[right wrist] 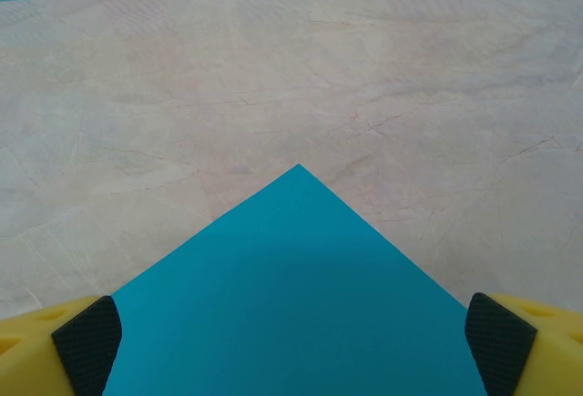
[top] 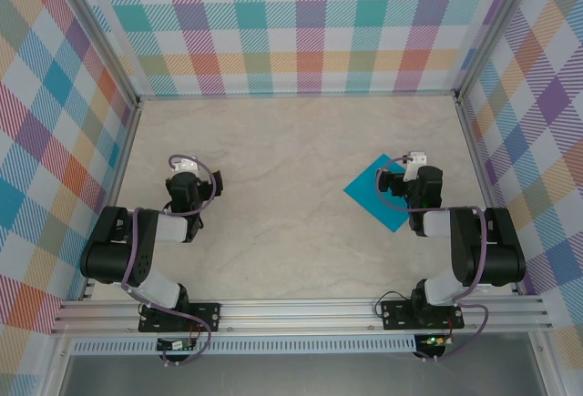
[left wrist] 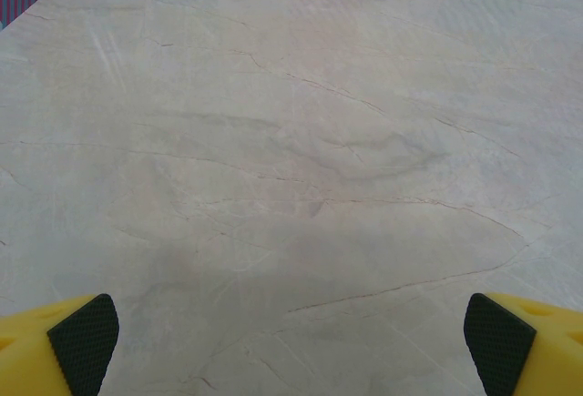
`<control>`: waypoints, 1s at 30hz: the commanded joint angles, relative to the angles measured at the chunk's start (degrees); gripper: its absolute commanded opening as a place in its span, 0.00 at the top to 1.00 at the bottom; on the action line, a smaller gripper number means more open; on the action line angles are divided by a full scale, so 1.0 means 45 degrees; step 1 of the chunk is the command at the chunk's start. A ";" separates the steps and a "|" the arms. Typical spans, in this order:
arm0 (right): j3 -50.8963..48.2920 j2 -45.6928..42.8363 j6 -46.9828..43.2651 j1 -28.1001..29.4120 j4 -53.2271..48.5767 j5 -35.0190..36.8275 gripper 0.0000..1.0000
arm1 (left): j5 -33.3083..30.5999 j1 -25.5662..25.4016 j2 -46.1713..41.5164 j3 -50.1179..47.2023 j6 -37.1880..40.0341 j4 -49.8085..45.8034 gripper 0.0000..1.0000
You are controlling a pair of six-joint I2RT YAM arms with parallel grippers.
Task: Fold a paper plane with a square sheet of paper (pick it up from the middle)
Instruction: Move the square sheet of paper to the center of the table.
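square sheet of paper (right wrist: pixel 291 296) lies flat on the right side of the table (top: pixel 273 159), turned corner-on like a diamond and showing no crease, so i judge that no fold is made and the pick-up from the middle is not yet done. my right gripper (right wrist: pixel 291 350) hangs over it, jaws spread wide and empty. my left gripper (left wrist: pixel 291 346) is equally spread and empty over bare table, well apart from the sheet.
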 commanded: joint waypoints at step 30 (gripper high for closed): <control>0.5539 -0.3674 0.7734 -0.0061 -1.4421 -0.1818 0.00 | 0.1970 0.0541 -0.4328 0.2104 -0.0471 -0.5982 0.00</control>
